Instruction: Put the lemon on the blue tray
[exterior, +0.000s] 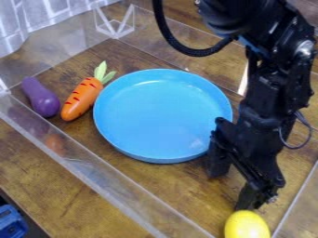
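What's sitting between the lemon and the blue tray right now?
Only the gripper itself, open and just above the lemon. Otherwise bare wood separates the lemon from the blue tray; the carrot lies on the tray's far side.
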Robot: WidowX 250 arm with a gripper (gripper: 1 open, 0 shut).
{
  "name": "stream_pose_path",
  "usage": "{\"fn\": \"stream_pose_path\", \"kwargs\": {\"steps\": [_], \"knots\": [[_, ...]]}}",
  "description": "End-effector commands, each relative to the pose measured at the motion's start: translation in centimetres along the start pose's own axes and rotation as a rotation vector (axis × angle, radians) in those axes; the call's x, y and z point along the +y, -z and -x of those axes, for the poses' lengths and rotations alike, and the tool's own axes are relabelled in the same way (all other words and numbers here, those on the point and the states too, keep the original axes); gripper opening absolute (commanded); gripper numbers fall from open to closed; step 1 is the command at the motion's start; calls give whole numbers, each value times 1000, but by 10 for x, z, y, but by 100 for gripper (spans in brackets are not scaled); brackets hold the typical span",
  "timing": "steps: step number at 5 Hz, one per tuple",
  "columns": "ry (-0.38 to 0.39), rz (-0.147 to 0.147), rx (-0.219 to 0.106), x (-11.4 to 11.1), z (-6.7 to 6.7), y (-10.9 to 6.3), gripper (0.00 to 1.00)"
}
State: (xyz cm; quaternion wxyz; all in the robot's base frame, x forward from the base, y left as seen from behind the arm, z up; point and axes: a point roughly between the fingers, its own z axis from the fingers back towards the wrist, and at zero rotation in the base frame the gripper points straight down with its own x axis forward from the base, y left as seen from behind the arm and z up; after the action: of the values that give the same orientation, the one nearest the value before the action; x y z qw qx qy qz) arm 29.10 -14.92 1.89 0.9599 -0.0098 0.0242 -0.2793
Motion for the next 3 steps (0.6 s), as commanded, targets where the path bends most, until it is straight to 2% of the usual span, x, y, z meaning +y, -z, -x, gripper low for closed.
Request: {"fn": "stream_pose_path", "kwargs": {"steps": [1, 3], "knots": [[1, 11, -17, -3, 4, -6, 100], [85, 18, -2, 3, 10, -5, 100]]}}
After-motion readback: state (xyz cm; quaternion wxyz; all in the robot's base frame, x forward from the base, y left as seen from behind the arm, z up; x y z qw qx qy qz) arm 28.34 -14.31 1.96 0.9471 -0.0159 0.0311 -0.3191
